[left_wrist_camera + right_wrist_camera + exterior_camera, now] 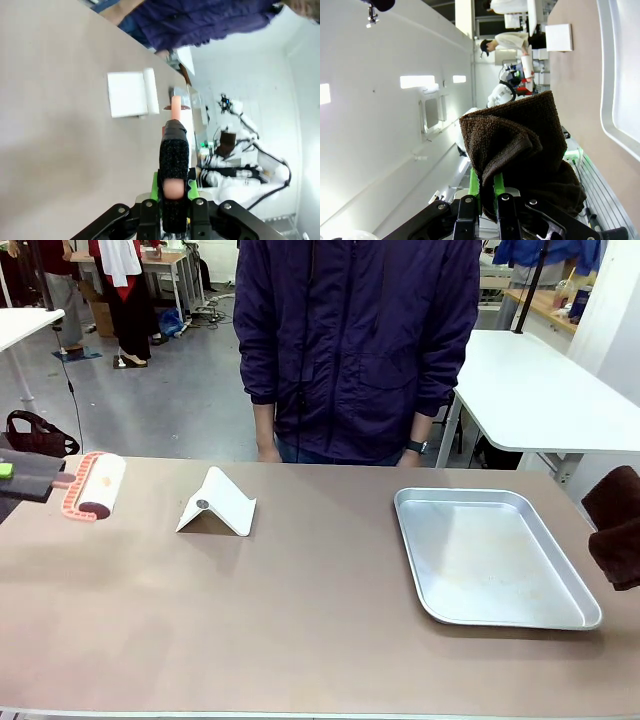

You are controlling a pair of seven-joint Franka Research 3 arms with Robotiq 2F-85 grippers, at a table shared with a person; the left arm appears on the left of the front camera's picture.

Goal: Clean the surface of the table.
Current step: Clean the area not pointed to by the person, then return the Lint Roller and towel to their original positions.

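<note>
Surface: large rectangular brownish-taupe top with a thin pale edge, spanning the whole width of the front view from the near edge to the person at the far side.

Metal tray: shiny, rectangular, rounded corners; lies flat on the right part of the surface, nothing in it.

White folded stand: small tent-shaped piece with a dark round spot on its near face; sits left of centre, well apart from the tray.

Lint roller: pale roll in a salmon-pink frame, at the far left of the surface. Its handle runs into the left gripper, whose jaws are pinched on the black-wrapped handle, green pads on either side of it; the roll end points toward the white stand in the left wrist view.

Brown cloth: dark, thick terry, bunched; hangs at the right edge of the front view, beside the tray. The right gripper has its jaws pressed together on a fold of it.

Person: dark purple jacket, standing at the far edge, arms down, a watch on one wrist.

White-topped table: behind, to the right.
</note>
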